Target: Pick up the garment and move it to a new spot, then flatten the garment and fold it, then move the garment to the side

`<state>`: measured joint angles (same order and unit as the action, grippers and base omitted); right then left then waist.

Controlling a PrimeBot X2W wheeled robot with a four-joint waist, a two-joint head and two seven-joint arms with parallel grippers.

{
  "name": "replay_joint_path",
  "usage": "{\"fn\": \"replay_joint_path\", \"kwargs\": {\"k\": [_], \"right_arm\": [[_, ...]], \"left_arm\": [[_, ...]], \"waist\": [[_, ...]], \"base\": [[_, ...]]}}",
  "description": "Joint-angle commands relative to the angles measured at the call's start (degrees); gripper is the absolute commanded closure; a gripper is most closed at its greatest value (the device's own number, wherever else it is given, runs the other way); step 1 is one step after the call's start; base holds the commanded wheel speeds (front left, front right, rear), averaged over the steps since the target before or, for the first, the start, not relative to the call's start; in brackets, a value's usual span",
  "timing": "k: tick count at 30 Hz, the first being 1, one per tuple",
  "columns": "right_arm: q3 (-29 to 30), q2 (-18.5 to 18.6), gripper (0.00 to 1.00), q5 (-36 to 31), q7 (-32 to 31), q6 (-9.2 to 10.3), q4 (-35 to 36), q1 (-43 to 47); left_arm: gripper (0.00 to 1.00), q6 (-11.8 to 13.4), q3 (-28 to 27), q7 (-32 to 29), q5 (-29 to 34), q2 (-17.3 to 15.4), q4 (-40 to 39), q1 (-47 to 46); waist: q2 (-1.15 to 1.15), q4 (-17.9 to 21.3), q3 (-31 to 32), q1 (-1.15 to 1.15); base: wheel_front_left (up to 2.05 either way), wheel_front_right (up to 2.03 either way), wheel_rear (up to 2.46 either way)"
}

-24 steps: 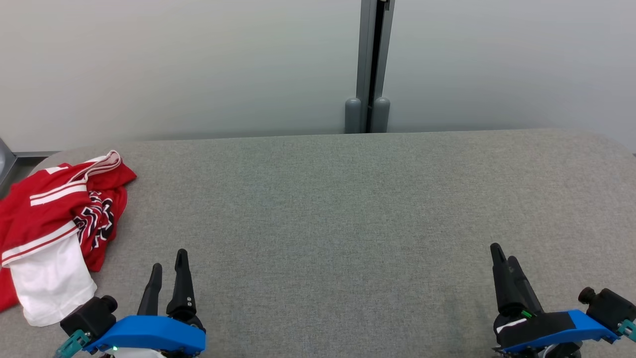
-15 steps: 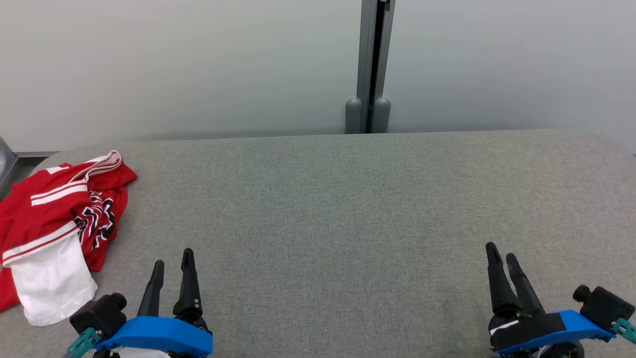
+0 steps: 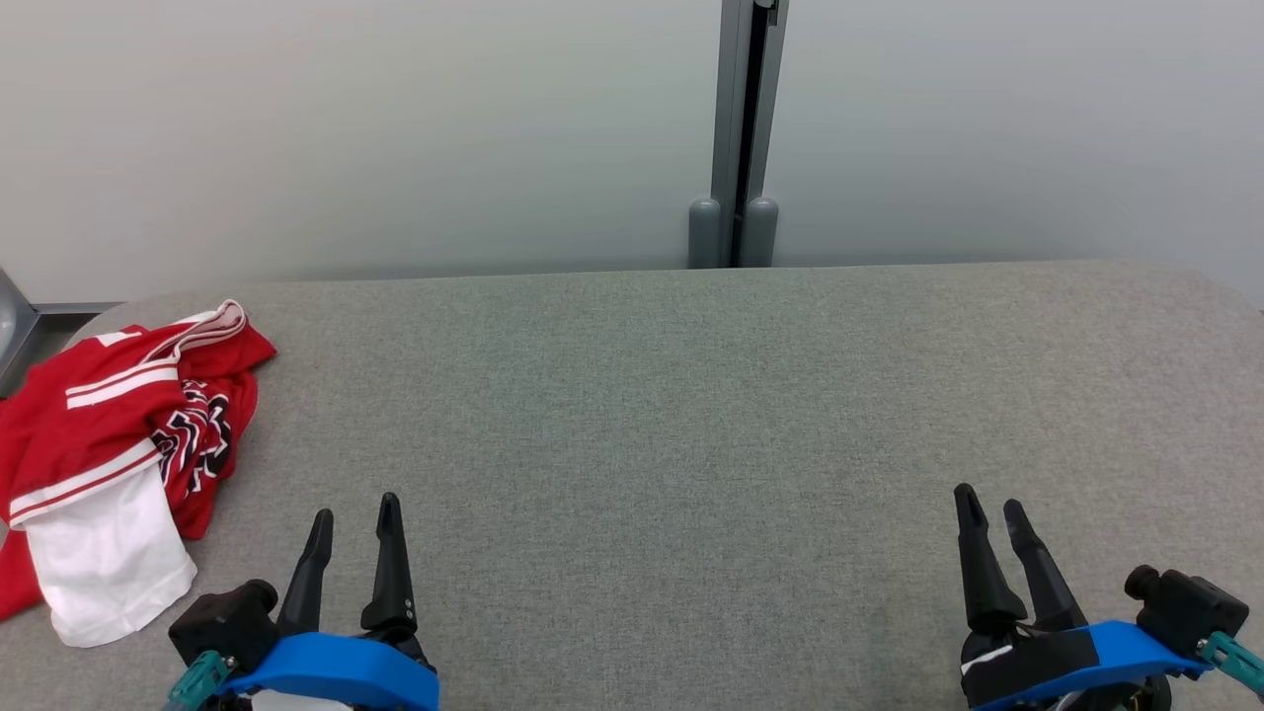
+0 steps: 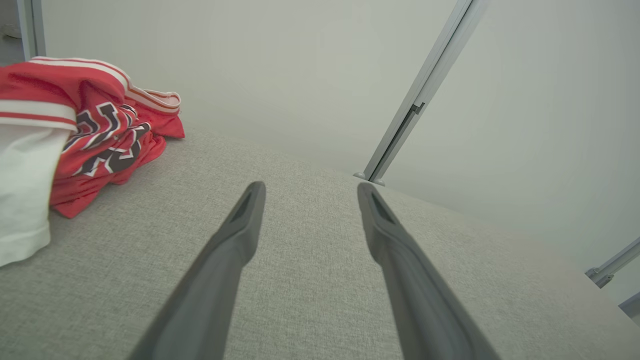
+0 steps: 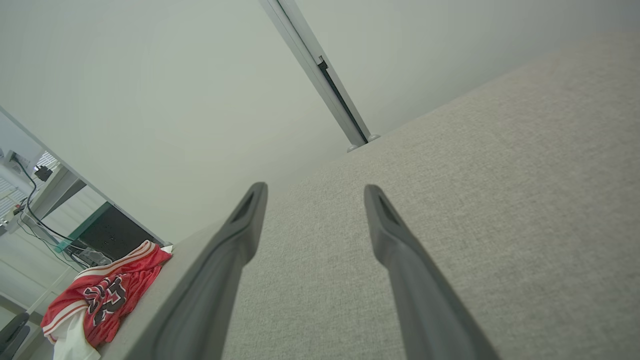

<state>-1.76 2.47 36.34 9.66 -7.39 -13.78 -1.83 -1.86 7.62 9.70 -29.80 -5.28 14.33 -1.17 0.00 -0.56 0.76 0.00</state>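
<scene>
- So far nothing's done, as I read it: the garment [image 3: 118,434] (red jersey w/ white stripes, black-and-white lettering, a white panel) lies in a crumpled heap at the left edge of the worktop [image 3: 691,395], partly cut off by the head view's edge.
- Near-left: the left claw [image 3: 355,508] has its fingers spread wide w/ nothing betw. them. It hangs just right of the heap and nearer, not touching the cloth.
- Near-right: the right claw [image 3: 987,499] is also wide open and holds nothing. It's well apart from the garment.
- Grey fabric worktop runs on to the centre and right, which is prob. where the new spot will be.
- Step in hand: the approach to pick-up, w/ no grip on the cloth yet.
- Left to do: grab the heap, carry it over, spread it flat, fold it, shift it to the side, i.e. the whole job.
- Next move prob. falls to the left claw, being closest. It needs to swing left and come down on a fold.
- Risk: the heap's layered, so a pinch may catch one layer only and drag the rest.
</scene>
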Motion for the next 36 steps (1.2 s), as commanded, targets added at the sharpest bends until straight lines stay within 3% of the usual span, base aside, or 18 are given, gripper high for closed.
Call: {"fn": "replay_joint_path", "kwargs": {"k": [1, 36], "right_arm": [[-0.23, 0.46, 0.0, -1.49, 0.57, -0.11, 0.33, -0.11], [-1.49, 0.58, 0.0, -15.62, 4.74, -0.15, -1.24, 0.28]], "left_arm": [[0.0, 0.35, 0.06, 0.54, 1.57, -0.51, -0.38, 0.12], [0.0, 3.17, 2.65, 3.7, 14.58, -1.02, 2.09, 0.73]], "waist": [[0.0, 0.0, 0.04, 0.0], [0.0, -0.05, 0.53, 0.0]], "base": [[0.0, 0.0, 0.0], [0.0, 0.0, 0.0]]}}
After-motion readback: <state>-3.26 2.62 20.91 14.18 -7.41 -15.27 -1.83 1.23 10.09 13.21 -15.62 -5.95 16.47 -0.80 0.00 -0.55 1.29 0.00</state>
